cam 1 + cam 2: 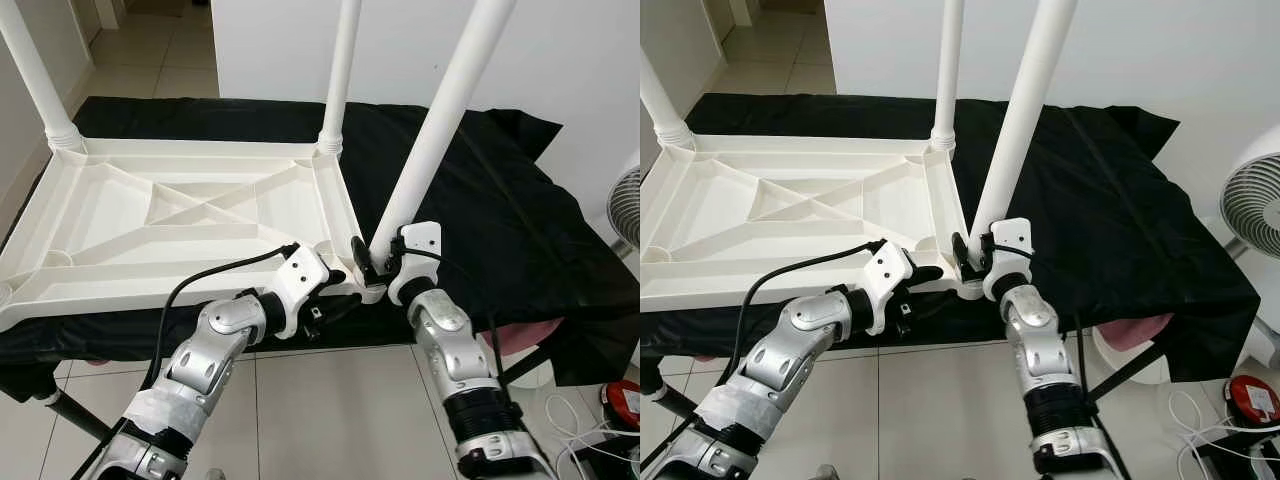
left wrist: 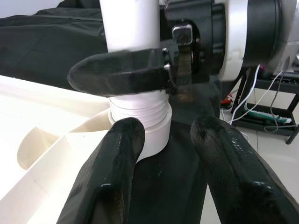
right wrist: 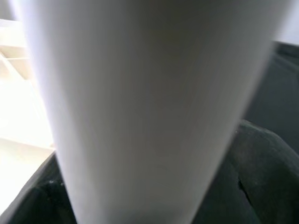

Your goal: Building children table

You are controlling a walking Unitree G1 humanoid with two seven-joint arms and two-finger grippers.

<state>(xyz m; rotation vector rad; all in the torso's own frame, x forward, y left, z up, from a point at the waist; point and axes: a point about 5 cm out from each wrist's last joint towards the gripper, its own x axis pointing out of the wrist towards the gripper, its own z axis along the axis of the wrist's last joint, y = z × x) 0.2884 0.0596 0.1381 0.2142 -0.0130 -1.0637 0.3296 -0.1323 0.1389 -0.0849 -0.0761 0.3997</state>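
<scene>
I had the right claw (image 1: 368, 262) clamped around the base of the tilted white leg (image 1: 440, 130), low centre of frame, at the corner socket of the upturned tabletop (image 1: 120, 215); the left claw (image 1: 338, 280) sat open just beside that socket

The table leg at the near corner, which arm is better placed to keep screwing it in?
Right. The right end effector is clamped on the table leg just above its corner socket. The left end effector sits open beside the socket, gripping nothing.
</scene>
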